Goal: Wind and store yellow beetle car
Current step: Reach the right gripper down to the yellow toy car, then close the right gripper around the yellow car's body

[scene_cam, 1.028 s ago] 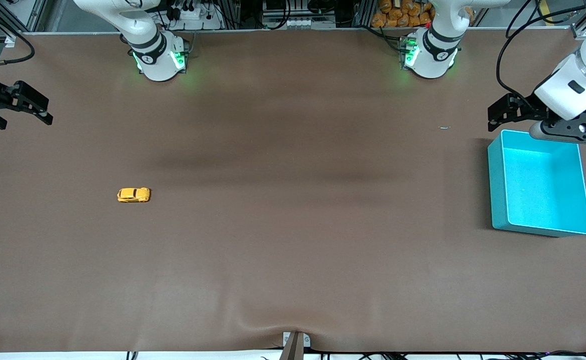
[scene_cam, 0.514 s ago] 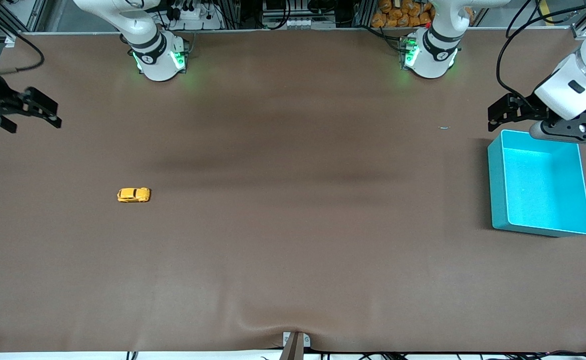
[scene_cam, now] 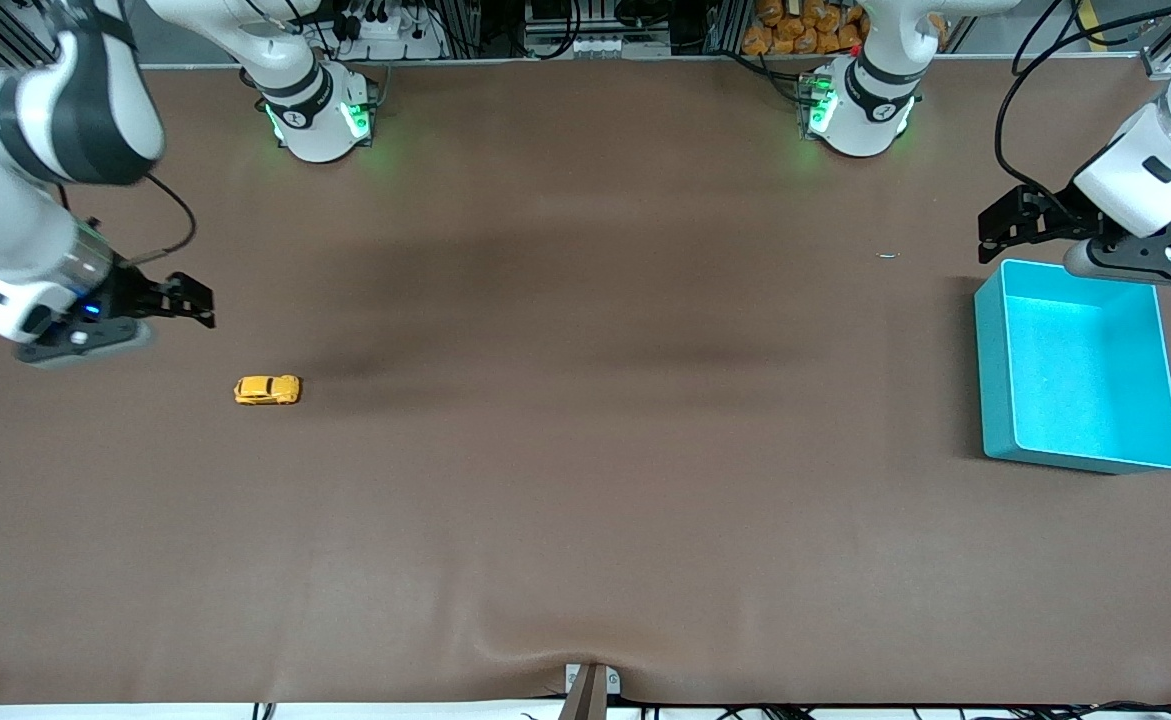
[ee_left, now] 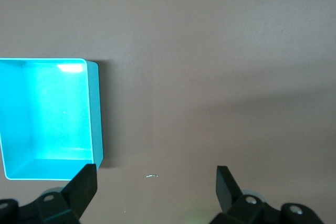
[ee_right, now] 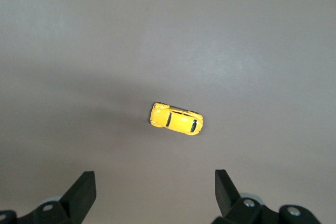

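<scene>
The right gripper [scene_cam: 190, 300] hangs wide open and empty over the table near the yellow beetle car [scene_cam: 267, 390], toward the right arm's edge. The left gripper [scene_cam: 1007, 226], open and empty, waits by the teal bin [scene_cam: 993, 370] at the left arm's edge.

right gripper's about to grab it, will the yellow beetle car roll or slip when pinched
The yellow beetle car stands on its wheels on the flat table, so a nudge would probably roll it. Its rounded glossy body may slip between the fingers. It looks tiny, likely light.

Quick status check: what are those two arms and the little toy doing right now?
Right end effector open, in the air near the tiny orange-yellow beetle toy car. Car sits untouched on the brown table. Left end effector open, waiting by the teal plastic bin. Nothing in the way.
</scene>
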Motion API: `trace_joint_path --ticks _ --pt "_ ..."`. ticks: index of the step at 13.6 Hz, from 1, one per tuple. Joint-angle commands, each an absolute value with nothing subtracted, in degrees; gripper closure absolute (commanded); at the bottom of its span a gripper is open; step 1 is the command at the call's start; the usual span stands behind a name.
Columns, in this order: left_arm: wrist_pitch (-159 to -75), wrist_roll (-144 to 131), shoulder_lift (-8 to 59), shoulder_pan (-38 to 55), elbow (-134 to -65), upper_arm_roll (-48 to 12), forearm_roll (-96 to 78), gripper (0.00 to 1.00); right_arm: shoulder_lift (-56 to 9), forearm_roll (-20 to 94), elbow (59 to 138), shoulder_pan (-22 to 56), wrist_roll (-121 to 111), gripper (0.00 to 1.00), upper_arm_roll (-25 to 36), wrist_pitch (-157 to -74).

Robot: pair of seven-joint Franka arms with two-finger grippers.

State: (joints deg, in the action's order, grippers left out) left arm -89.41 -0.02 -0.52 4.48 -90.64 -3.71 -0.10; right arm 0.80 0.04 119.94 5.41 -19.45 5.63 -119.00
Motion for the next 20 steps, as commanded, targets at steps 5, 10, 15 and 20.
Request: trace_joint_path --ticks 5,10,15,20 --pt "-88.8 -0.4 0.4 4.4 -88.7 -3.7 -0.3 0.0 -9.6 -6.0 123.4 5.5 -40.8 0.0 4.2 -128.5" --pt "-88.8 -0.4 0.9 4.6 -88.7 -3.8 1.9 0.0 -15.8 -5.9 123.4 3.0 -65.2 0.0 4.1 -136.6" --pt "-88.8 -0.4 0.8 4.7 -88.7 -3.9 1.8 0.0 -19.1 -5.6 123.7 1.1 -79.3 0.0 4.1 -140.5" --pt "-88.8 -0.4 0.9 4.5 -88.7 -3.9 1.6 0.0 -20.3 -5.6 124.4 1.0 -80.3 0.0 4.1 -141.2"
